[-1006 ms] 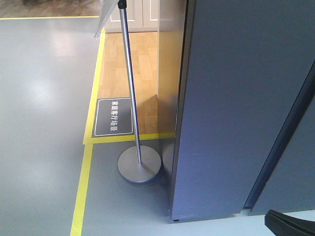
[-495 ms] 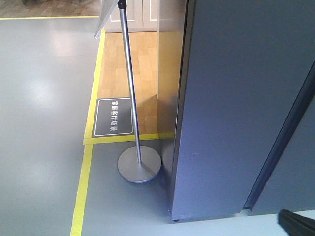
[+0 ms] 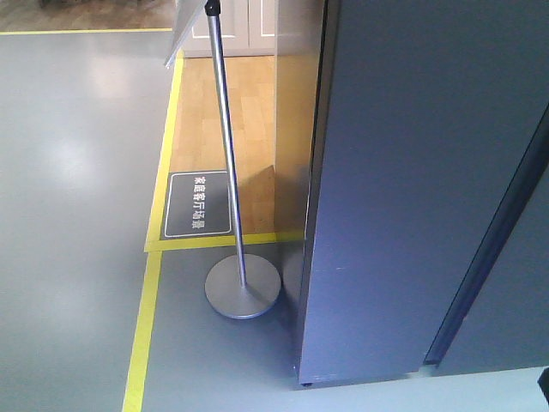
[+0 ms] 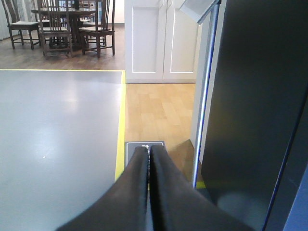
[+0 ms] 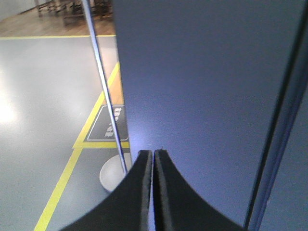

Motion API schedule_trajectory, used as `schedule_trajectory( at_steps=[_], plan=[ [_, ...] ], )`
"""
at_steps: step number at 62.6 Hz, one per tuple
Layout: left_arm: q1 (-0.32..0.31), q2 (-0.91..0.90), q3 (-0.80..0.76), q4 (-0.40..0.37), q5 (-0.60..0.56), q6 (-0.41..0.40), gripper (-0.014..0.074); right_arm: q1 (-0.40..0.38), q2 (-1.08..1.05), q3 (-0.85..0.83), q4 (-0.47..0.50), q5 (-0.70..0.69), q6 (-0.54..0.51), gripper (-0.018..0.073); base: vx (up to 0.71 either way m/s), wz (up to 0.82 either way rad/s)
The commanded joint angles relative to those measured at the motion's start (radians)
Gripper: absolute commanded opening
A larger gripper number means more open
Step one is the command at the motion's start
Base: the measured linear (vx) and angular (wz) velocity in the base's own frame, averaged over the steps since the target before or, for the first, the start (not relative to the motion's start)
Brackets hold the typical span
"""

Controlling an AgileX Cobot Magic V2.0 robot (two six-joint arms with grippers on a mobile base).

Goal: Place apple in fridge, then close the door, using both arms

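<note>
facing fridge (image 3: pixel 412 172) edge; both tools pressed together, empty.

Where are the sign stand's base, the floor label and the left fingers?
Stand base (image 3: pixel 243 289): front view, on the round grey disc's top.
Floor label (image 3: pixel 198 204): front view, on the dark panel beside its white characters.
Left fingers (image 4: pixel 137 180): left wrist view, on one dark finger, pressed against the other.

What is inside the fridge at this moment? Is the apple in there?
It cannot be seen. Only the fridge's dark grey outside shows in all three views; its interior is hidden and no apple appears anywhere. Both grippers, left and right, are shut and empty.
</note>
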Motion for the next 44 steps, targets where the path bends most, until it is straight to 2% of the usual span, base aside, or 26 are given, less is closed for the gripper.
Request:
schedule_trajectory(
  at_steps=[1, 4, 8, 11, 18, 44],
  plan=[
    [-0.003, -0.016, 0.028, 0.001, -0.07, -0.007, -0.0007, 0.001, -0.02, 0.029, -0.114, -0.215, 0.169, -0.0003, 0.0, 0.0],
    [-0.003, -0.016, 0.028, 0.001, -0.07, -0.007, -0.0007, 0.001, -0.02, 0.053, -0.176, -0.294, 0.228, -0.0003, 0.0, 0.0],
    [-0.003, -0.016, 0.028, 0.001, -0.07, -0.007, -0.0007, 0.001, -0.02, 0.049, -0.252, -0.325, 0.27, -0.0003, 0.0, 0.0],
    [-0.003, -0.016, 0.028, 0.001, -0.07, -0.007, -0.0007, 0.001, -0.02, 0.051, -0.316, -0.366, 0.279, -0.0003, 0.0, 0.0],
    [-0.003, -0.016, 0.028, 0.001, -0.07, -0.007, -0.0007, 0.001, -0.02, 0.051, -0.373, -0.425, 0.277, -0.0003, 0.0, 0.0],
    [-0.003, -0.016, 0.028, 0.001, -0.07, -0.007, -0.0007, 0.001, -0.02, 0.051, -0.378, -0.438, 0.276, -0.0003, 0.0, 0.0]
  ],
)
